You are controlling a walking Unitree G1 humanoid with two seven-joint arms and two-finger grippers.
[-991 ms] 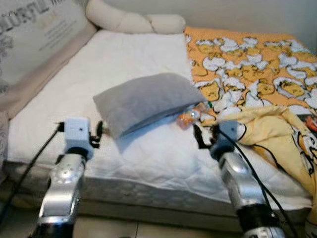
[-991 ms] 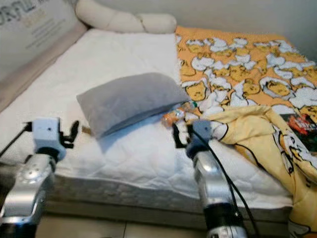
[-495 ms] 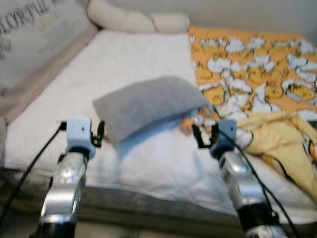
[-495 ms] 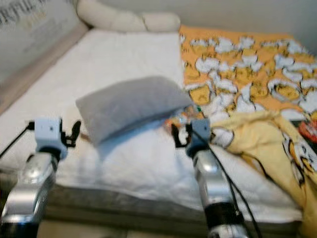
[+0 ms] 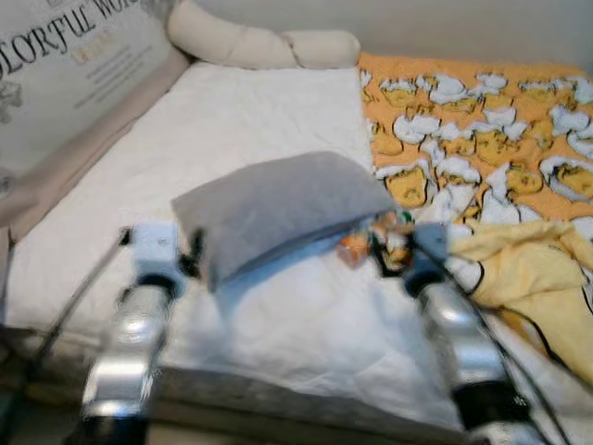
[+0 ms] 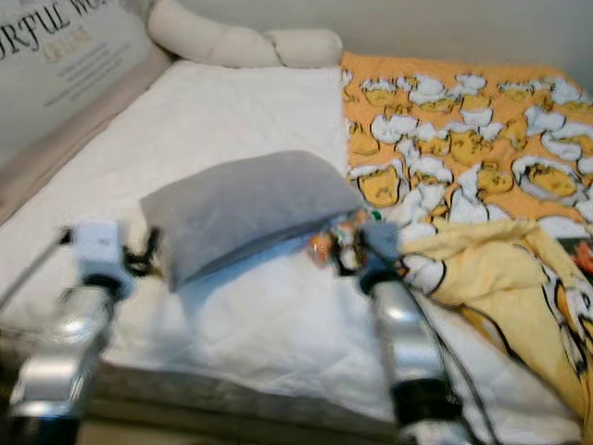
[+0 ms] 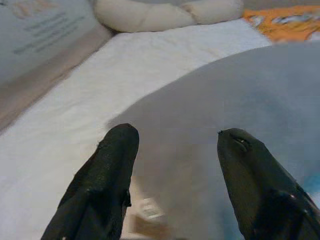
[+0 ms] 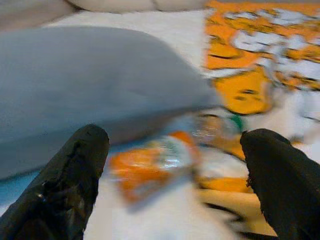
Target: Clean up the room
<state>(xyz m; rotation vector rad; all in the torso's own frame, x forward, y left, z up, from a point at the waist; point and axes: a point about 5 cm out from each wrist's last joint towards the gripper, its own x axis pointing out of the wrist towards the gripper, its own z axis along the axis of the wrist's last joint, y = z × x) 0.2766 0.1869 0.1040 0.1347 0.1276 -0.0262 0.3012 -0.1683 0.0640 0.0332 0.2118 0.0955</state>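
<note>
1. Two grippers are up in front of me at the bed's near edge, and neither holds anything. My right gripper [image 8: 170,165] has its fingers spread wide, aimed at an orange drink bottle [image 8: 150,165] lying just beyond the fingertips.
2. My left gripper [image 7: 175,165] is spread as well, pointing at the near corner of the grey pillow [image 5: 278,209]. Something small and pale lies tucked under that corner; it is too blurred for me to name.
3. The bottle [image 5: 357,243] sits on the white mattress [image 5: 269,111], partly under the pillow's edge, right where the orange duck-print blanket [image 5: 482,120] begins. I take it for the first piece of litter to collect.
4. I judge the tidying barely begun: the bottle is not yet picked up, the pillow lies askew mid-bed, and a yellow blanket [image 5: 537,278] is bunched at the near right corner.
5. The cream bolster [image 5: 259,46] lies along the head of the bed, seemingly in place.
6. As for writing, the grey panel [image 5: 65,74] along the bed's left side carries large serif letters. I can read part of a line, "ORFUL WO"; the smaller lines beneath are illegible. The bottle's print is too smeared to read.
</note>
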